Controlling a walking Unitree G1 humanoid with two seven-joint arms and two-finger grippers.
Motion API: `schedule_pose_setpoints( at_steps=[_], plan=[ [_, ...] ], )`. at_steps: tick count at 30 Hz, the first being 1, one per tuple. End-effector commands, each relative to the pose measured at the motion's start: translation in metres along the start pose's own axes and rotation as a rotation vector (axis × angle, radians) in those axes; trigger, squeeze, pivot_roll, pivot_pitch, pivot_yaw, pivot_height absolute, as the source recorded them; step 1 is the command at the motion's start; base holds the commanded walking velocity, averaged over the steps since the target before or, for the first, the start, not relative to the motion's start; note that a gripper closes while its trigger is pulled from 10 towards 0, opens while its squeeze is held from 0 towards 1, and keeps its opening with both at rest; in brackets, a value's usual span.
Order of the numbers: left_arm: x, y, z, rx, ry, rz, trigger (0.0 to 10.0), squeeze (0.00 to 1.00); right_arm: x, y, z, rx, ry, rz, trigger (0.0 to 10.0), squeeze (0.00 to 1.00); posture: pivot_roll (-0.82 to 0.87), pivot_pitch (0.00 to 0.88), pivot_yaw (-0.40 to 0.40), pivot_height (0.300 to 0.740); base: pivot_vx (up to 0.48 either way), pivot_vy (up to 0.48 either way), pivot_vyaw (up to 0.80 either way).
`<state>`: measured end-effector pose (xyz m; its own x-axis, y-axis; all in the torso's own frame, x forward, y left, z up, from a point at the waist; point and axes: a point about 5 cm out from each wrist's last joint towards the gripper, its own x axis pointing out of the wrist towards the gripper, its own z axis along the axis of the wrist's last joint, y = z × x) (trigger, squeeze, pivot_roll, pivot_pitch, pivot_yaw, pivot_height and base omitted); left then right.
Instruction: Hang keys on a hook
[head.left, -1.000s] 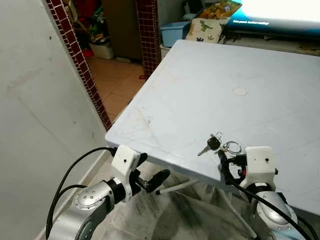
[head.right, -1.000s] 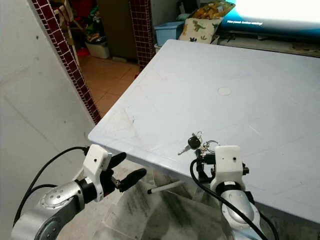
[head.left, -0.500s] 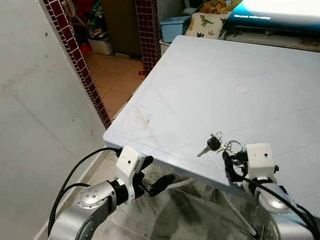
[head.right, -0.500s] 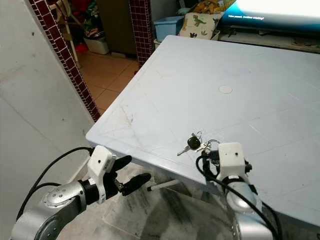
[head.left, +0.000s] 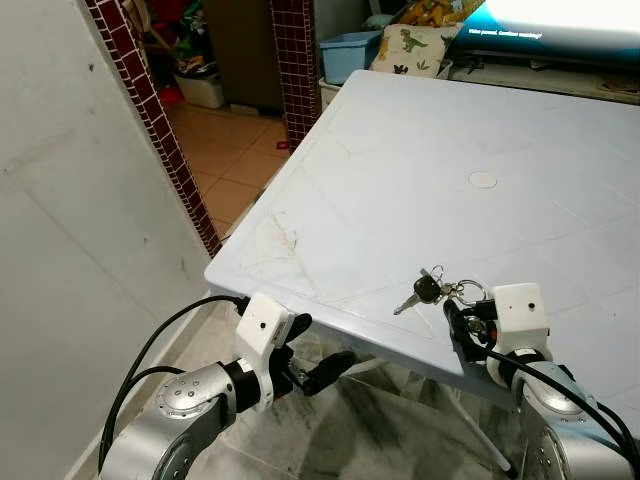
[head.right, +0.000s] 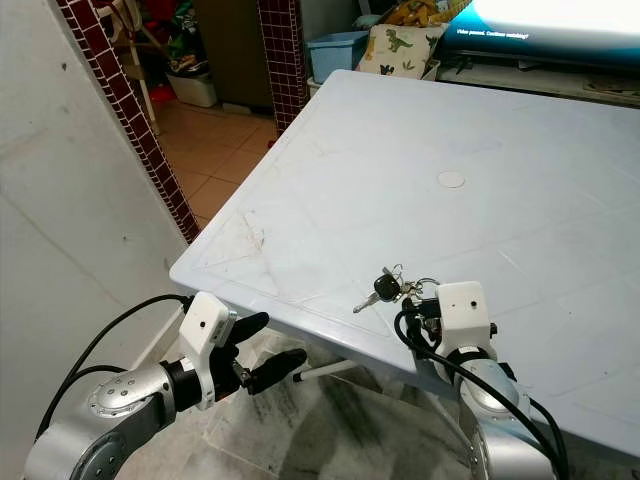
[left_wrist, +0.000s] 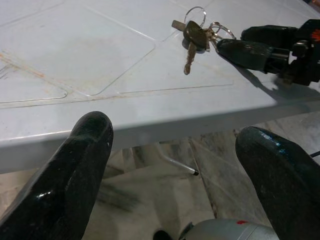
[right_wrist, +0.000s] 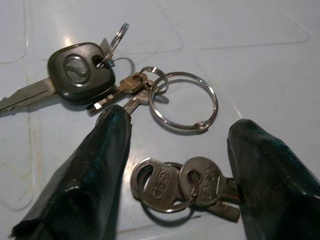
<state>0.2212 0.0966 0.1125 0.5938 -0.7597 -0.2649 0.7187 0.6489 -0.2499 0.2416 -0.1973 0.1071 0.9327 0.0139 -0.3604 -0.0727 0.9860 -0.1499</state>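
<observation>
You had barely begun: the keys (right_wrist: 150, 125) lay flat near the table's (head.left: 400, 170) near edge, your right gripper (right_wrist: 175, 165) straddled them, fingers apart and gripping nothing, the left gripper (left_wrist: 170, 175) waited open below, hanging still undone.

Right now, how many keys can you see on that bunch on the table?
5 visible. A black-headed key lies farthest out, two small ones sit beside it by the big ring, and two silver keys lie between the right gripper fingers. More may be hidden.
</observation>
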Motion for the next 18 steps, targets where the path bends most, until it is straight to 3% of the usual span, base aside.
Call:
schedule_pose_setpoints(
  at_steps=[1, 18],
  plan=[
    [-0.002, 0.0, 0.001, 0.012, 0.007, 0.002, 10.0, 0.0, -0.004, 0.01, -0.016, 0.006, 0.094, 0.055, 0.0, 0.0, -0.01, 0.106, 0.074, 0.74, 0.0, 0.0, 0.0],
    [0.0, 0.0, 0.003, 0.016, 0.002, 0.003, 10.0, 0.0, -0.028, 0.007, -0.034, -0.071, 0.209, 0.04, 0.0, 0.0, -0.02, 0.105, 0.072, 0.74, 0.0, 0.0, 0.0]
  ],
)
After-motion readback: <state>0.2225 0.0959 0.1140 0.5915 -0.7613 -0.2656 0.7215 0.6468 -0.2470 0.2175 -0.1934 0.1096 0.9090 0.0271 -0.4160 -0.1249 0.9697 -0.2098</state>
